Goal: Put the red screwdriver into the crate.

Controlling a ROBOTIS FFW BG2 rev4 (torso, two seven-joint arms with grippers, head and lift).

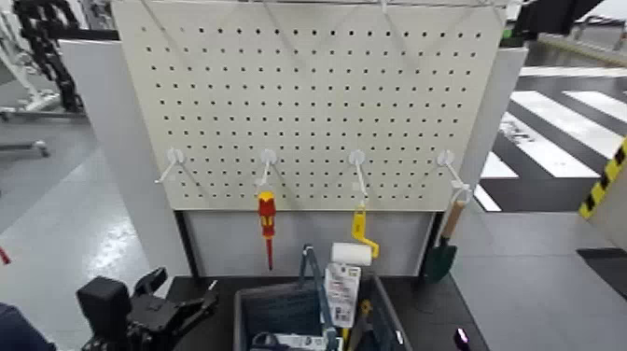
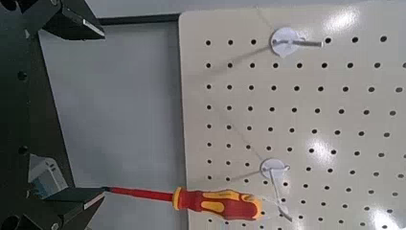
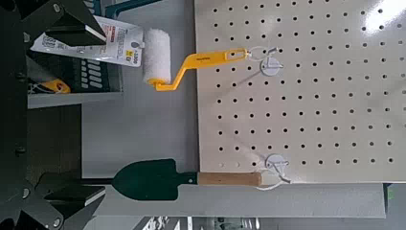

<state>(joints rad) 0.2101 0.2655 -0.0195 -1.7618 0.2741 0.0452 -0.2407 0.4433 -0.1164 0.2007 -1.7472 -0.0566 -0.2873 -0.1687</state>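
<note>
The red screwdriver [image 1: 267, 224] hangs tip down from the second hook of the white pegboard [image 1: 308, 103], above the left end of the crate [image 1: 244, 308]. It also shows in the left wrist view [image 2: 206, 202], just past one fingertip. My left gripper [image 1: 182, 291] is open and empty, low at the left beside the crate, well below the screwdriver; in its own view [image 2: 77, 113] the jaws stand wide apart. My right gripper [image 3: 72, 110] is open and empty, facing the pegboard's right half.
A yellow-handled paint roller [image 1: 355, 243] hangs on the third hook and a green trowel [image 1: 441, 252] on the fourth. The crate holds a white packaged item [image 1: 342, 285] and other tools. The first hook [image 1: 174, 159] is bare. The dark table [image 1: 429, 308] runs under the board.
</note>
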